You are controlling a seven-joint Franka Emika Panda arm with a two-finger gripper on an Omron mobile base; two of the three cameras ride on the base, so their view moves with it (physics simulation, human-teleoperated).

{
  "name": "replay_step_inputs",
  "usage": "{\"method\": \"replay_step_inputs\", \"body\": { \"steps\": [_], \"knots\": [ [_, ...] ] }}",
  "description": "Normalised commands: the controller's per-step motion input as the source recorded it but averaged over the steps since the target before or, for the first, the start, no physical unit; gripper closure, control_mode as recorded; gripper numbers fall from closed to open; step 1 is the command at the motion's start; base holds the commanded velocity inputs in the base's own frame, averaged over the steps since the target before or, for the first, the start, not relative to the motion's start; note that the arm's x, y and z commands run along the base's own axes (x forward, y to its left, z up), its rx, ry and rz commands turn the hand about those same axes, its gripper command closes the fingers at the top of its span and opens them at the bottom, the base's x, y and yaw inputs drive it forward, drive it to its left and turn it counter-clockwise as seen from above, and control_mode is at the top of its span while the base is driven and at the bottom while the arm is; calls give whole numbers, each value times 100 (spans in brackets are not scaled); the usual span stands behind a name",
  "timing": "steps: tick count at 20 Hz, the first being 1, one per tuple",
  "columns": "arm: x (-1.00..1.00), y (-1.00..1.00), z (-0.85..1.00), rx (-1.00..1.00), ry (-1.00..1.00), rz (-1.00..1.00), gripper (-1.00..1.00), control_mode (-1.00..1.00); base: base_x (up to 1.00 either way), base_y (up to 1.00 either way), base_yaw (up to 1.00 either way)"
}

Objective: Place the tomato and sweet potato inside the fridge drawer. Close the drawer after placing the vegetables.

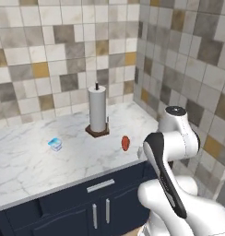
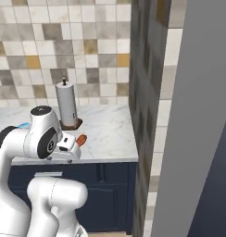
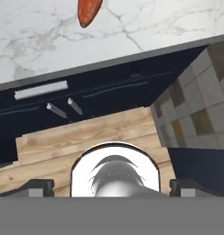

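counter (image 1: 36, 161): marble top, open room around the items; front edge near the vegetable
paper towel holder (image 1: 97, 112): upright, just behind the target
sweet potato (image 1: 125, 143): lies near the counter's front edge; a nudge could roll it off
gripper (image 3: 111, 186): jaws wide, empty, back from the counter edge

Glossy white robot arm (image 1: 179, 138) of rounded, bulbous segments, dark grey cap on the top joint, black band curving along one link, black ring at a joint face, small dark finger tips (image 3: 38, 187) squared off
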Motion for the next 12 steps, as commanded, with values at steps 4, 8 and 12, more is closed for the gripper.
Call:
{"method": "replay_step_inputs", "body": {
  "steps": [4,8,12],
  "knots": [
    [0,0,0,0,0,0,-100,100,51,49,-7],
    [9,2,0,0,0,0,-100,-100,21,10,-1],
    [77,0,-2,7,4,0,-100,-100,0,0,0]
  ]
}}
